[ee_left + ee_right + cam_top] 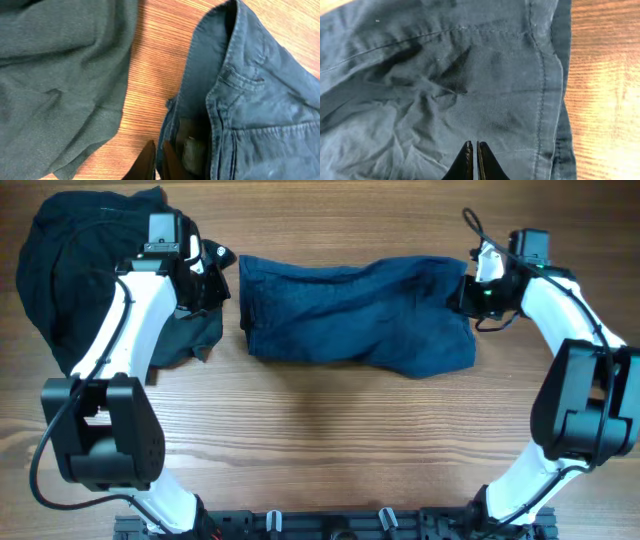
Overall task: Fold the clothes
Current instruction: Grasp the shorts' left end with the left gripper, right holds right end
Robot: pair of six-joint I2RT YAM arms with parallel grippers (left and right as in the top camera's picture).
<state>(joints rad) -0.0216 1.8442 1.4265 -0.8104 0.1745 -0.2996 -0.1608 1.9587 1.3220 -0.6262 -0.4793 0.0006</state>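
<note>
we see the navy shorts [355, 320] lying crosswise on the wooden surface [320, 450], between the two arms and just beside the black garment heap [70, 270]. our left tool [157, 152] is pressed together at the waistband edge. our right tool [473, 150] is pressed together over the wrinkled hem end.

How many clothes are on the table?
2. The navy shorts lie spread in the middle; the black heap sits at the far left and may hide more pieces.
</note>
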